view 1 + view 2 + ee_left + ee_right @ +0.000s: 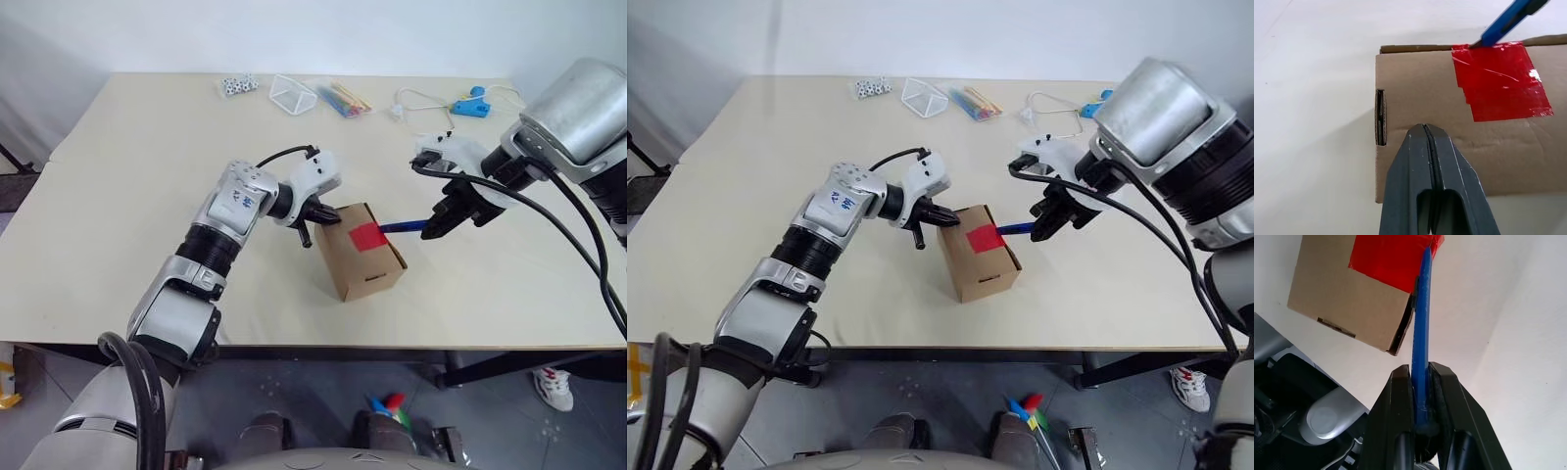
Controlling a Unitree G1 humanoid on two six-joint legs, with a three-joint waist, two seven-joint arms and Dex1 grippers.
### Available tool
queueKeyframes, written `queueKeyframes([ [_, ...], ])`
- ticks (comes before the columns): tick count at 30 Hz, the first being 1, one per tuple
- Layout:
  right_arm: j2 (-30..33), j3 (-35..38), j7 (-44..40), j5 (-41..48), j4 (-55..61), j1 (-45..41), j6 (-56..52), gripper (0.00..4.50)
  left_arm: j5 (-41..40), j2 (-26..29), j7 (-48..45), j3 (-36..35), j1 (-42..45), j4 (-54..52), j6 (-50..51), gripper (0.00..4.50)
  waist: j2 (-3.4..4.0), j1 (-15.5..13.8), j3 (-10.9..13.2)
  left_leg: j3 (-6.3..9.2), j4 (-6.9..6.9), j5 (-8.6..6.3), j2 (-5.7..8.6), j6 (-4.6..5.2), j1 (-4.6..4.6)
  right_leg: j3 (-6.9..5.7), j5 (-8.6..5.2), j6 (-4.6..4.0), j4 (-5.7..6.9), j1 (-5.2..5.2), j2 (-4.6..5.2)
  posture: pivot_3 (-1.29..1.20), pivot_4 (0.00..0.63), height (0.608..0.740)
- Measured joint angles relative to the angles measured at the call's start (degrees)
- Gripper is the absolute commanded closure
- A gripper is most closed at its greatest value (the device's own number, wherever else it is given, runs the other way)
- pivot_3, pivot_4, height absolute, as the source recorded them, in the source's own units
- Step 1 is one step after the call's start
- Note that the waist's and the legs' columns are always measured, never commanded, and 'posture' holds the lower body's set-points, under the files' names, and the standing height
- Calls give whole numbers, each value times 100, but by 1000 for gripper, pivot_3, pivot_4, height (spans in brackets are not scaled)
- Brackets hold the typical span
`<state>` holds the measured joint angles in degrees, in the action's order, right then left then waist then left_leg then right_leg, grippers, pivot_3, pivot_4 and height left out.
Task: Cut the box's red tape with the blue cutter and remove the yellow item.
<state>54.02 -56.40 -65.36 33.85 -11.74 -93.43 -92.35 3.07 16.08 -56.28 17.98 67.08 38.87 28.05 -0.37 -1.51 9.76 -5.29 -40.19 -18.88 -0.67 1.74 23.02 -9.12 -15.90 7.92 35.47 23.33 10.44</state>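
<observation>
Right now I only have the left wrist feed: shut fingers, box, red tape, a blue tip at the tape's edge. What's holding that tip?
Observer: The right gripper is shut on the blue cutter, which runs from its fingers to the red tape.
Operator: Is the box flat on the table?
Observer: Yes. In the head views the box is flat, its taped face on top.
Operator: Where's my left gripper relative to it?
Observer: The left gripper sits against the box's side away from the cutter; whether it presses, I can't tell.
</observation>
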Motion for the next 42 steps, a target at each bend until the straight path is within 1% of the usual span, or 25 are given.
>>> queueKeyframes([
  [13, 518, -411, 467, 1266, 452, -230, 8, 4335, 118, -130, 202, -1, 46, 65, -76, 4500, 0, -16, 0, 6, 1, -3, -7, 5, 2, 0, 0, 0, -16, -1, 3, 0, 150, 740],
  [16, 659, -456, 571, 1554, 623, -264, 14, 4335, 131, -177, 242, -2, 95, 155, -110, 4500, 0, -22, 0, 5, 1, -6, -7, 11, 5, -1, 0, 0, -40, -8, 3, 0, 150, 740],
  [24, 972, -462, 802, 2130, 1062, -313, 26, 4335, 138, -242, 314, -7, 166, 331, -262, 4500, 0, -35, 0, 1, 1, -15, -7, 27, 10, -1, 5, 10, -54, -10, 9, 0, 150, 740],
  [36, 959, -447, 1431, 3032, 1073, -351, 62, 4335, 138, -379, 496, -23, 249, 557, -381, 4500, 0, -77, 0, 0, 0, -17, -10, 31, 9, -4, 7, 13, -72, -21, 9, 0, 150, 740],
  [42, 977, -422, 1676, 3344, 1075, -351, 79, 4335, 138, -408, 527, -68, 264, 612, -382, 4500, 0, -84, 0, -1, 0, -18, -11, 33, 9, -4, 8, 13, -74, -21, 9, 0, 150, 740],
])
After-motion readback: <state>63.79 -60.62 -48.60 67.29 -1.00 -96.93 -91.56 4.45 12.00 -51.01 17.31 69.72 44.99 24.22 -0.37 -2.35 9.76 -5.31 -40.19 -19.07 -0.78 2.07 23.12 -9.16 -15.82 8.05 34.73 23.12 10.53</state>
